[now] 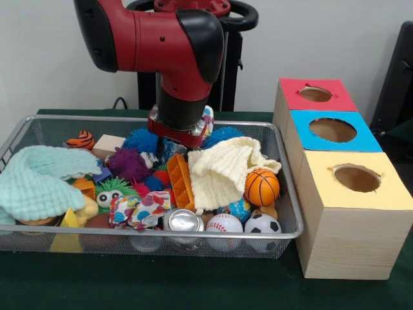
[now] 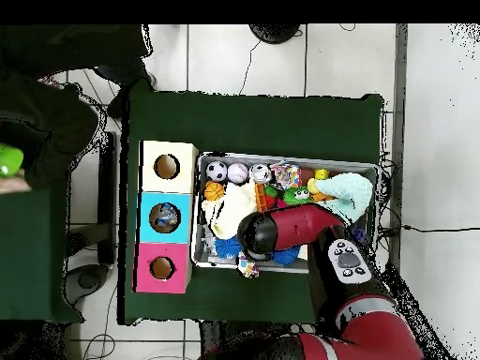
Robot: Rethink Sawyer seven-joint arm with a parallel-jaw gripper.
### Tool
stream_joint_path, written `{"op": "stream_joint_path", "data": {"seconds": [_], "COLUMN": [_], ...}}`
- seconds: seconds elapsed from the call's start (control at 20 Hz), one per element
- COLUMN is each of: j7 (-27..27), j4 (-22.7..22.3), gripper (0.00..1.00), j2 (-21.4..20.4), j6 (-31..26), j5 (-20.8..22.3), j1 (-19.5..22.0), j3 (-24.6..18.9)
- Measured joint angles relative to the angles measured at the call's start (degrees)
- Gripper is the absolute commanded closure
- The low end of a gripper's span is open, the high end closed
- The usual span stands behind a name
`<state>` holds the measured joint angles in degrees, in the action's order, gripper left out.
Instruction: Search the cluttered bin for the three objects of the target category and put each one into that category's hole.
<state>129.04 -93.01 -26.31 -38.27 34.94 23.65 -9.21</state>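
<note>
— Where is the arm [image 1: 161,45] sitting right now?

— It is reaching down into the wire bin [image 1: 289,213] on the green tabletop [image 1: 193,287], near the bin's far side. The gripper [image 1: 177,132] is hanging low among the spiky toys, and I cannot tell whether it is open or closed, since the wrist is hiding it.

— And the balls?

— A basketball [image 1: 261,186], a baseball [image 1: 223,224] and a soccer ball [image 1: 262,224] are lying together in the bin's corner nearest the boxes. A cream cloth [image 1: 219,169] is lying just beside the basketball.

— The holes?

— Three boxes are standing beside the bin: red [image 1: 316,94], blue [image 1: 333,130], yellow [image 1: 357,178], each with a round hole on top.
</note>
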Motion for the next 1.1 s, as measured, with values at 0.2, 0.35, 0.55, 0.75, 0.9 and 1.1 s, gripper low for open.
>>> {"op": "stream_joint_path", "data": {"seconds": [0.2,0.35,0.55,0.75,0.9,1.1], "j7": [0.00,0.00,0.00,0.00,0.00,0.00], "j4": [0.00,0.01,0.00,0.01,0.00,0.00], "gripper": [1.00,1.00,1.00,1.00,1.00,1.00], "j2": [0.06,0.08,0.22,0.36,0.43,0.50], "j6": [0.02,0.02,0.02,0.02,0.02,0.01], "j5": [-0.67,-0.95,-1.80,-2.96,-3.47,-4.43], "j1": [0.45,0.84,2.47,4.33,5.14,5.89], "j3": [-0.06,-0.14,-0.55,-1.19,-1.61,-2.19]}}
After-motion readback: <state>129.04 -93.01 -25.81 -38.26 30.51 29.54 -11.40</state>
